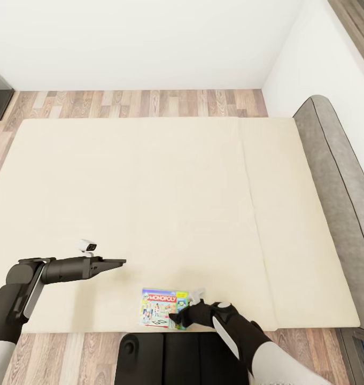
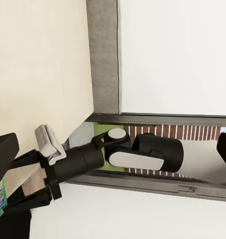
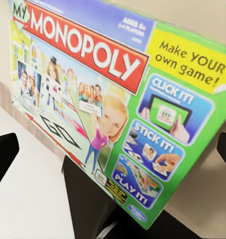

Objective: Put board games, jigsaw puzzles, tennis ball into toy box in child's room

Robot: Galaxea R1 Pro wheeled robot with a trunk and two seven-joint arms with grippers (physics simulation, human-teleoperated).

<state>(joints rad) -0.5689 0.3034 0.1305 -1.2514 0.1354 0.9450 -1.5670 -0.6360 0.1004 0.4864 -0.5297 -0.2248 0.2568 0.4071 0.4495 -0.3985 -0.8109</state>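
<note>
Lying flat at the near edge of the bed (image 1: 149,203) in the head view: 1 Monopoly board game (image 1: 163,308), right gripper (image 1: 177,317) at its near-right corner, finger spread unclear. Left gripper (image 1: 117,262) hovers apart, fingers wide open. Right wrist view: box (image 3: 123,104) close ahead, fingertips wide.

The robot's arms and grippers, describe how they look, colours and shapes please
Both arms are dark grey to black tubes with rounded joints and light grey-white panels; the lower segments are white. The left gripper has flat, tapering black fingers, with a small white camera block above the wrist. The right gripper is black too, with a similar pale block behind it.
</note>
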